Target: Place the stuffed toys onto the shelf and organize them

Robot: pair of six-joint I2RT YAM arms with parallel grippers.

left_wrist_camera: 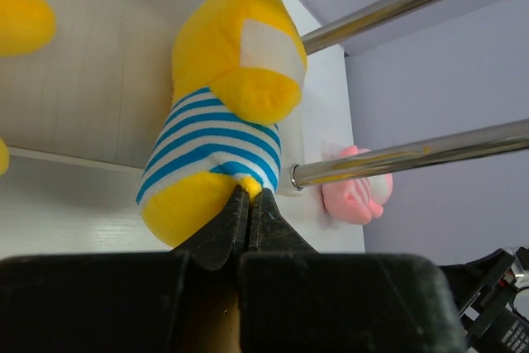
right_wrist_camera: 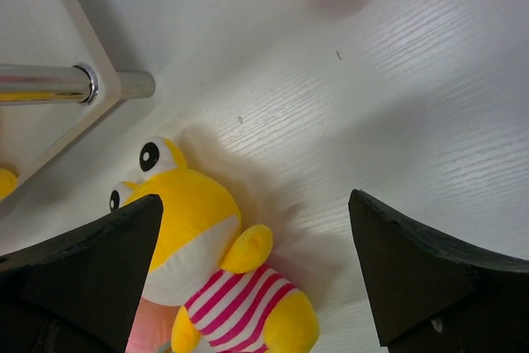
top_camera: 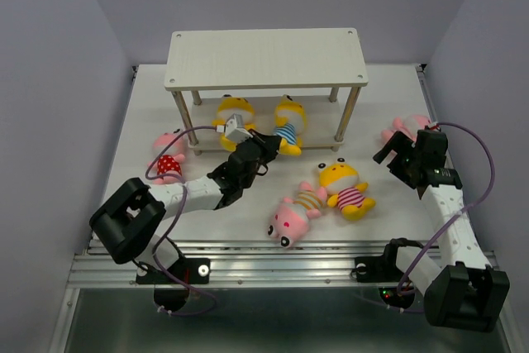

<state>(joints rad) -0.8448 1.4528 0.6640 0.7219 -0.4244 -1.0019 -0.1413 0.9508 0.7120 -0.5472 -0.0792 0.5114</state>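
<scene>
— Left pincer?
— Together, tips against the blue-striped yellow toy on the shelf's lower board.
— Right pincer?
— Apart, near the pink-striped yellow toy before the shelf.

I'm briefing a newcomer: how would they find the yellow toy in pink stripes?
Start at the wooden shelf. On the table before it lie two toys together. The right one is the yellow toy, pink-striped; the left is a pink toy.
</scene>
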